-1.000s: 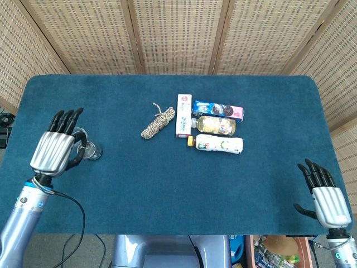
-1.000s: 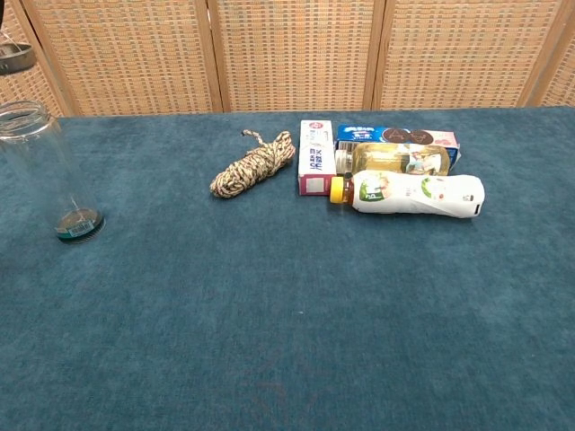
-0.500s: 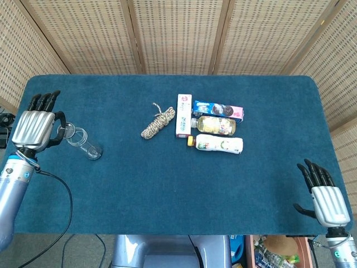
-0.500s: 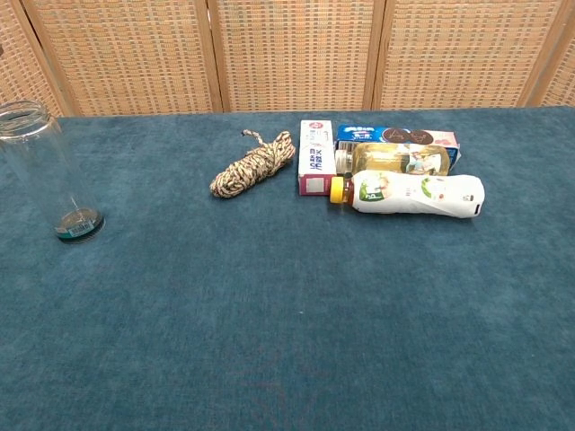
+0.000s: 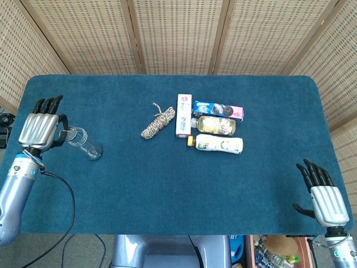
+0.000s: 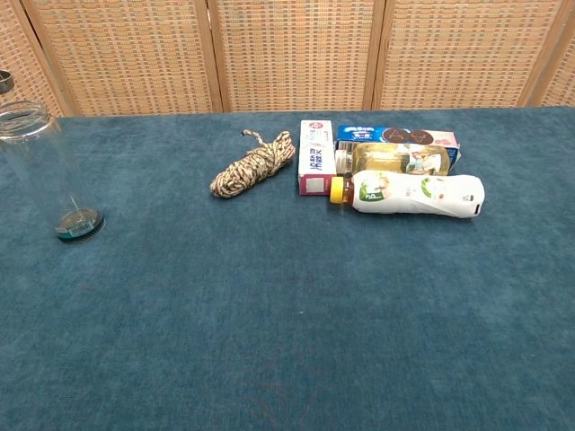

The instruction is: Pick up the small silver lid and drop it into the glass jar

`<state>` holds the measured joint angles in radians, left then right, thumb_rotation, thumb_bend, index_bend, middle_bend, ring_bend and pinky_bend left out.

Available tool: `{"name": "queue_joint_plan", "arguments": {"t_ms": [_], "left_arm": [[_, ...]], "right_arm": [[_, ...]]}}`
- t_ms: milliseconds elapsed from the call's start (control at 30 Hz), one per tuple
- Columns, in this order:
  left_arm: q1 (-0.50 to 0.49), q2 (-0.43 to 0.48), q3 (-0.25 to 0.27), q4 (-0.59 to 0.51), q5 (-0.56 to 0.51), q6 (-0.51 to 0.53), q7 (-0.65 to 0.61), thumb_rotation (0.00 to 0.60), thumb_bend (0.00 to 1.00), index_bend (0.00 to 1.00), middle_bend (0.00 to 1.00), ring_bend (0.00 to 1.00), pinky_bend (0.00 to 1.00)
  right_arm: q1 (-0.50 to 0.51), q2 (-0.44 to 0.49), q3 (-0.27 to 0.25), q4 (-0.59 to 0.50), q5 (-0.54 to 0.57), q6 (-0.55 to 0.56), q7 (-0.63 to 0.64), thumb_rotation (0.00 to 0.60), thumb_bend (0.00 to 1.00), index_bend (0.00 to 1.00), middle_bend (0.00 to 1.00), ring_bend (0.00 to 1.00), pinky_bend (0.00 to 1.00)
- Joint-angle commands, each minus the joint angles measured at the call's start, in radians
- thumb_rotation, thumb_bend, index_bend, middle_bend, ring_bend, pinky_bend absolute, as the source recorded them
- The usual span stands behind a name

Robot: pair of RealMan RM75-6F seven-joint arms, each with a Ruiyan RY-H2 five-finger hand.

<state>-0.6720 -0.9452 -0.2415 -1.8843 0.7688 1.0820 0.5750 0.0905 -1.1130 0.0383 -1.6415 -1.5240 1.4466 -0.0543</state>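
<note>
1. The glass jar (image 5: 83,143) is seen standing upright near the left edge of the blue table (image 5: 167,184), its open mouth facing up; in the chest view the jar (image 6: 49,171) appears as a tall clear cylinder with a dark base.

2. The left hand (image 5: 40,129) is held just beside the jar's mouth, on the side toward the table edge, with the fingers pointing away from the robot and the thumb curled toward the rim.

3. A small ring-shaped object, judged to be the small silver lid (image 5: 67,133), is seen between the thumb and the fingers of that hand, touching or almost over the jar's rim. The hand is therefore taken to be pinching the lid, though the contact itself is too small to be confirmed.

4. In the chest view only a sliver of grey metal (image 6: 4,82) is caught at the left border, above and to the left of the jar's mouth; whether it is the lid cannot be told.

5. The deciding relation is judged as follows: the jar's long axis is vertical, and its mouth lies a little to the right of the lid, so a short shift toward the table's middle is called for before any release.

6. The right hand (image 5: 326,198) is well apart at the table's near right corner, with fingers spread and nothing held; the left is plainly the nearer one.
</note>
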Motion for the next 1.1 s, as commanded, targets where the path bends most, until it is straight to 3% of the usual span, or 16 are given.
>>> {"name": "queue_joint_plan", "arguments": {"t_ms": [33,1100], "left_arm": [[-0.006,-0.008,0.006,0.008,-0.009,0.001,0.004,0.600,0.54,0.61,0.00,0.00,0.00],[-0.053,-0.097,0.050,0.088,-0.035,0.002,0.007,0.600,0.54,0.61,0.00,0.00,0.00]], "right_arm": [[0.000,0.000,-0.001,0.000,-0.001,0.000,0.000,0.600,0.12,0.07,0.00,0.00,0.14],[0.002,-0.002,0.002,0.002,0.010,-0.007,-0.003,0.600,0.12,0.07,0.00,0.00,0.14]]}}
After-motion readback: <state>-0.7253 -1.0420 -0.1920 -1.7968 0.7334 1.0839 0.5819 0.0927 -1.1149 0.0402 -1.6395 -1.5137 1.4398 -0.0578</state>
